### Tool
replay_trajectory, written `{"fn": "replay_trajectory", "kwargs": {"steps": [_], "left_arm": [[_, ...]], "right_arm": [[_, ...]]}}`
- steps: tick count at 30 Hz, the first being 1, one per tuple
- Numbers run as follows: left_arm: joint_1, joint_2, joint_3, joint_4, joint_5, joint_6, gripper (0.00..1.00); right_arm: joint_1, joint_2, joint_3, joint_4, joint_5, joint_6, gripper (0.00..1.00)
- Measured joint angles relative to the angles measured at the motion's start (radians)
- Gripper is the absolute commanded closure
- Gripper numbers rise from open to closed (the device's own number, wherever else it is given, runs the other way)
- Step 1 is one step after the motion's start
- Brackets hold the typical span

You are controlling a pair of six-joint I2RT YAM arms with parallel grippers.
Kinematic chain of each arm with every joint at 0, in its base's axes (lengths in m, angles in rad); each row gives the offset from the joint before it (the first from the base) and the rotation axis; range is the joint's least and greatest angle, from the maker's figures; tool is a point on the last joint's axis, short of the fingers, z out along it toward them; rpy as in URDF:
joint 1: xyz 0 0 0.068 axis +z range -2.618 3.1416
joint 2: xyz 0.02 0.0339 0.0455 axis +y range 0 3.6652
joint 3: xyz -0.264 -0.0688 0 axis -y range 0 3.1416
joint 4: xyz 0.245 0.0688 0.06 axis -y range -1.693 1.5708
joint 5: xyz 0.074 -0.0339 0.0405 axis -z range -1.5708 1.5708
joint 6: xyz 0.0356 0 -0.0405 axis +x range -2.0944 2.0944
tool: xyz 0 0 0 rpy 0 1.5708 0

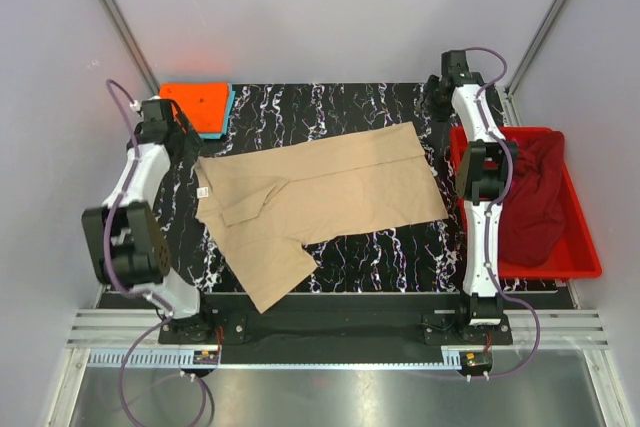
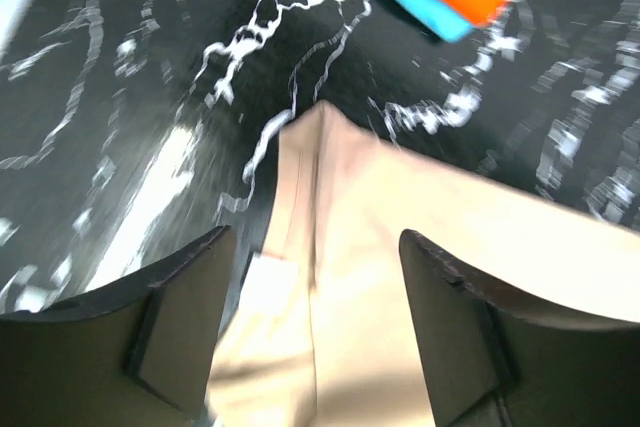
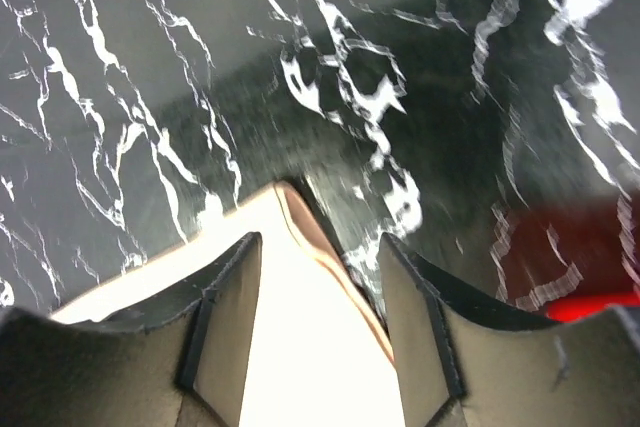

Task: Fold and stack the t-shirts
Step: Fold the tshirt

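Red bin (image 1: 586,249): one, set at the table's (image 1: 380,107) right edge; a heaped maroon t-shirt (image 1: 530,197) is held in it, number of pieces cannot be told.
Tan t-shirt (image 1: 320,197): one, laid partly folded mid-table.
Orange t-shirt (image 1: 195,100): one, folded, stacked on one light blue t-shirt (image 1: 229,110), far-left corner.
Left gripper (image 2: 312,242): jaws apart, over the tan corner.
Right gripper (image 3: 320,242): jaws apart, over the other tan corner.
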Motion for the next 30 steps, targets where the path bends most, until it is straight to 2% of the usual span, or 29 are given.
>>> {"fn": "replay_trajectory", "kwargs": {"steps": [5, 7, 9, 13, 14, 17, 19, 22, 24, 27, 30], "left_arm": [[-0.047, -0.234, -0.085, -0.040, -0.010, 0.000, 0.37], [-0.083, -0.316, -0.149, -0.049, 0.008, -0.004, 0.44], [-0.124, -0.387, -0.236, -0.052, 0.043, -0.010, 0.53], [-0.167, -0.471, -0.422, -0.074, 0.152, -0.028, 0.58], [-0.167, -0.479, -0.457, -0.082, 0.171, -0.032, 0.59], [-0.166, -0.483, -0.509, -0.093, 0.211, -0.042, 0.60], [-0.166, -0.475, -0.513, -0.082, 0.232, -0.049, 0.61], [-0.166, -0.437, -0.507, -0.051, 0.252, -0.058, 0.63], [-0.166, -0.389, -0.495, -0.040, 0.254, -0.063, 0.63], [-0.166, -0.326, -0.472, -0.034, 0.258, -0.069, 0.65], [-0.166, -0.281, -0.448, -0.034, 0.261, -0.068, 0.65]], "right_arm": [[0.013, -0.166, -0.171, -0.032, 0.015, 0.026, 0.42], [0.041, -0.278, -0.298, -0.012, 0.002, 0.044, 0.47], [0.103, -0.387, -0.423, 0.031, -0.030, 0.066, 0.52], [0.312, -0.559, -0.667, 0.227, -0.146, 0.168, 0.61], [0.370, -0.585, -0.727, 0.303, -0.179, 0.201, 0.66], [0.522, -0.602, -0.853, 0.464, -0.258, 0.308, 0.76], [0.597, -0.586, -0.924, 0.558, -0.305, 0.389, 0.78], [0.645, -0.533, -0.959, 0.649, -0.347, 0.475, 0.85], [0.655, -0.497, -0.967, 0.708, -0.358, 0.523, 0.95], [0.660, -0.456, -0.970, 0.774, -0.367, 0.589, 0.96], [0.668, -0.419, -0.970, 0.835, -0.378, 0.648, 0.92]]}}
